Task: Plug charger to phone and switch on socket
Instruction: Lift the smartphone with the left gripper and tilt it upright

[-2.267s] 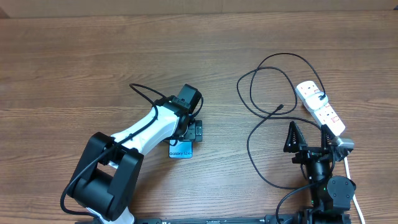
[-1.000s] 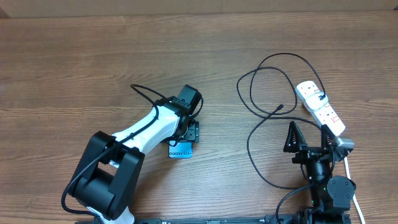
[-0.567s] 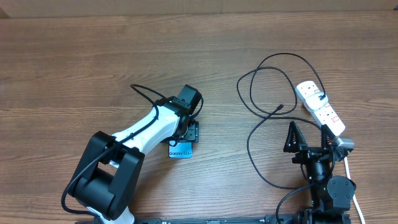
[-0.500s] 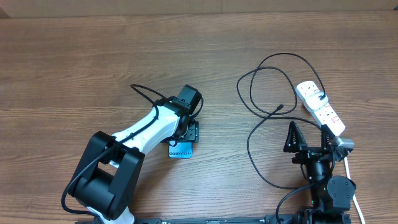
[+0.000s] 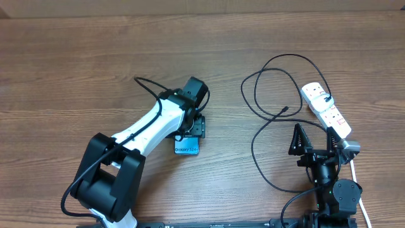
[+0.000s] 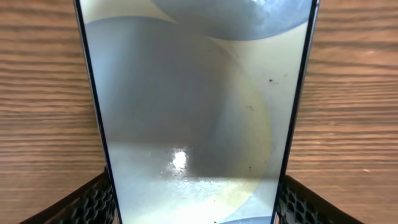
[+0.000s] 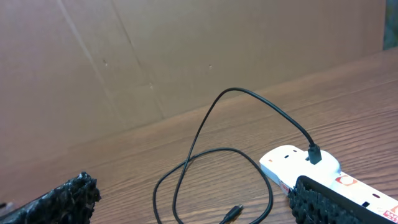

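Observation:
The phone [image 5: 186, 149] is held just off the table left of centre, its "Galaxy S24+" end toward me. My left gripper [image 5: 192, 126] is down over it, shut on the phone. In the left wrist view the pale screen [image 6: 193, 106] fills the space between both fingers [image 6: 93, 200]. The charger [image 5: 273, 79] is a thin black cable looping at the right, its free plug tip [image 5: 285, 111] on the table and its other end plugged into the socket [image 5: 326, 109], a white power strip. My right gripper [image 5: 312, 138] is open and empty, near the cable loops [image 7: 211, 124] and the strip [image 7: 298, 165].
The strip's thick white cord [image 5: 358, 180] runs down past my right arm at the right edge. A brown cardboard wall [image 7: 186, 56] stands behind the table's far edge. Bare wooden tabletop [image 5: 76, 69] lies left and between the phone and the cable.
My left gripper and wrist have shifted slightly right and away, and the phone has moved with it, a little right. The right arm, cable and strip have not moved.

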